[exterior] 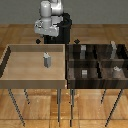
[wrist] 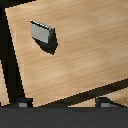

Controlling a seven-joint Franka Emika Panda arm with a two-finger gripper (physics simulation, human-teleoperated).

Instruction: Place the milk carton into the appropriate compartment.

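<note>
The milk carton point(exterior: 47, 60) is a small upright grey box with a lighter top, standing near the middle of the light wooden bin point(exterior: 10, 60) on the exterior view's left. In the wrist view the milk carton point(wrist: 41, 32) sits on the bin floor and casts a dark shadow. My gripper point(exterior: 45, 39) hangs above the bin's far edge, well clear of the carton. In the wrist view the gripper point(wrist: 63, 103) is open: its two dark fingertips point(wrist: 22, 103) stand wide apart with nothing between them.
A dark bin point(exterior: 68, 70) with four compartments stands on the exterior view's right, touching the wooden bin. Each compartment holds a small grey shape, such as one at the near right point(exterior: 116, 71). Both bins rest on thin legs over a wooden floor.
</note>
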